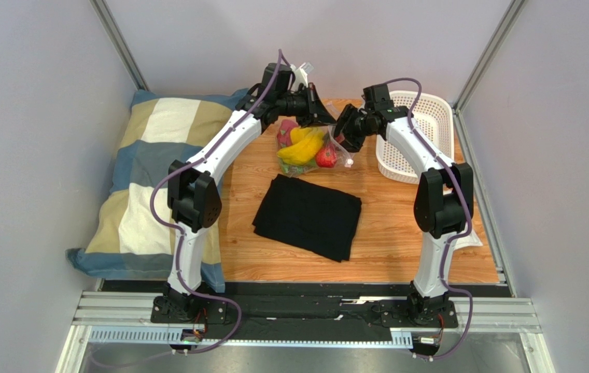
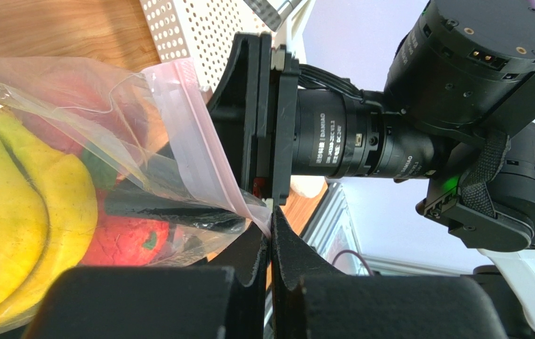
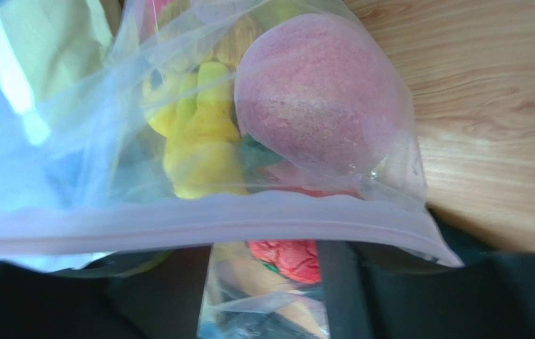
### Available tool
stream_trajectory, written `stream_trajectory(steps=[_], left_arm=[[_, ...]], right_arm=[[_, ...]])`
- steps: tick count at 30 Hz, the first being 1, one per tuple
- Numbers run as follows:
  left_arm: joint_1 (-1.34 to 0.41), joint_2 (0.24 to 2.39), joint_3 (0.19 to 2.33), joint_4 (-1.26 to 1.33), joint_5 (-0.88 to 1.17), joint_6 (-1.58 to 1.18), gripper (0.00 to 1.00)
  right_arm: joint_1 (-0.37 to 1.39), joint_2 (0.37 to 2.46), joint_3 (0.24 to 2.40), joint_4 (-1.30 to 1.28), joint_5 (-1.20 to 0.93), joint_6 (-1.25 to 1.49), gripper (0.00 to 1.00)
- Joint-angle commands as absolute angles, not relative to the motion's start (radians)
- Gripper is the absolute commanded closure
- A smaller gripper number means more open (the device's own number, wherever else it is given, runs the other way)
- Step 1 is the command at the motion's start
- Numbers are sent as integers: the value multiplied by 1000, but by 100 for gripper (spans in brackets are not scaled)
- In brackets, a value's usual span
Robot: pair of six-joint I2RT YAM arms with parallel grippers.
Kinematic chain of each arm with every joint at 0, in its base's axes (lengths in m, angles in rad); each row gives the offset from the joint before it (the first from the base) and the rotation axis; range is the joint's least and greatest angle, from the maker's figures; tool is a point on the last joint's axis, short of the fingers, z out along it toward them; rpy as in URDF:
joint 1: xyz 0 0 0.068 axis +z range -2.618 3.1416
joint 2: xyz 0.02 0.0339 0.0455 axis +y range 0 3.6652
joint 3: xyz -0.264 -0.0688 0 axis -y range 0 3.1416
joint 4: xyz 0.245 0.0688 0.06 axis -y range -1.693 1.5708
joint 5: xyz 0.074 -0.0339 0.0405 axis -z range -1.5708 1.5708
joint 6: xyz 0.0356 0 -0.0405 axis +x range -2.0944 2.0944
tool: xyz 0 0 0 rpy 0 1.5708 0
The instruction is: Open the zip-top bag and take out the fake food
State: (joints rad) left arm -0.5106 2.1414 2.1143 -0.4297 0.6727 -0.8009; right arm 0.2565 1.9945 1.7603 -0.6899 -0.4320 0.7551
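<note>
The clear, crinkly zip-top bag (image 1: 340, 155) of glossy plastic fake food (image 1: 303, 146), yellow bananas and red fruit, was seen far along the wood-grain bench (image 1: 414, 225). Its pinkish zip strip (image 2: 192, 134) was pinched in the closed left claw (image 2: 270, 229). The right claw (image 3: 263, 304) was parted, with loose film between.

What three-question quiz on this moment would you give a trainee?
1. True or false: the fake food is inside the zip-top bag.
2. What lies on the table nearer the arm bases than the bag? A. black folded cloth B. red towel C. metal tray
3. Which arm's jaws are shut on the bag's pink zip strip?
Key: 1 true; 2 A; 3 left.
</note>
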Motion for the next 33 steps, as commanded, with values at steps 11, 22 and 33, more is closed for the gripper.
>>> stream_trajectory(steps=[11, 22, 33], left_arm=[[-522, 2086, 2148, -411, 681, -782, 100], [-520, 2088, 2148, -428, 664, -773, 100], [-488, 2085, 2151, -515, 607, -709, 100]], right_arm=[[250, 2092, 1908, -819, -376, 1144, 71], [236, 2086, 1908, -838, -414, 1132, 100], [216, 1928, 1875, -766, -521, 1127, 100]])
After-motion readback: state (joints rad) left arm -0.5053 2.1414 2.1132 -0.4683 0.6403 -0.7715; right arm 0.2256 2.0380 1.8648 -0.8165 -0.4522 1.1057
